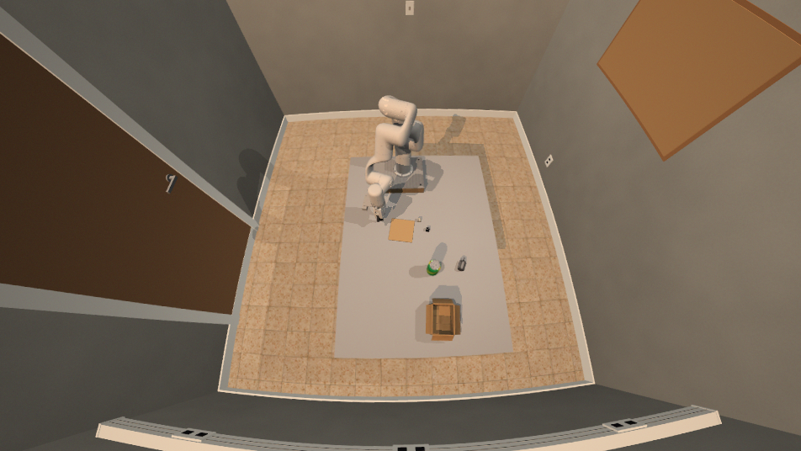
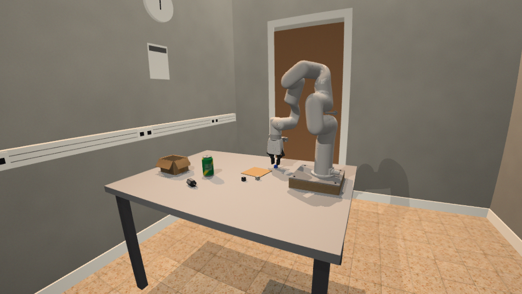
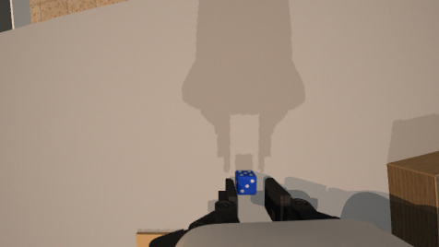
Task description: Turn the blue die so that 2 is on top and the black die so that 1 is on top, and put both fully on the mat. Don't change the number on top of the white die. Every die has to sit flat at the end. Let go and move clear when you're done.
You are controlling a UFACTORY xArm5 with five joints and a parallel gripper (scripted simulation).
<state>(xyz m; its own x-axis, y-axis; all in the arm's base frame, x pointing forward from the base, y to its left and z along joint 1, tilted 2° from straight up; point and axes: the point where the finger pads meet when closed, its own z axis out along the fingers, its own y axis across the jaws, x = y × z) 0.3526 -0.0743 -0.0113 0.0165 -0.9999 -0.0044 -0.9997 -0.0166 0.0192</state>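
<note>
My gripper (image 1: 379, 219) (image 2: 275, 164) (image 3: 248, 192) is partly open, pointing down low over the table, with one finger on each side of the blue die (image 2: 275, 166) (image 3: 245, 182). A gap shows on the right of the die in the wrist view. Its large, upward face there shows 3. The orange mat (image 1: 401, 230) (image 2: 256, 171) (image 3: 148, 240) lies flat near the gripper. The white die (image 1: 419, 219) (image 2: 257, 177) and black die (image 1: 427, 229) (image 2: 243, 179) sit on the table off the mat; their top numbers are too small to read.
A green can (image 1: 433, 267) (image 2: 208, 167) stands beyond the mat. A small dark object (image 1: 461, 264) (image 2: 191, 182) lies beside it. An open cardboard box (image 1: 442, 337) (image 2: 175, 168) is farther off. The arm's wooden base (image 2: 313, 185) (image 3: 412, 198) is near the gripper.
</note>
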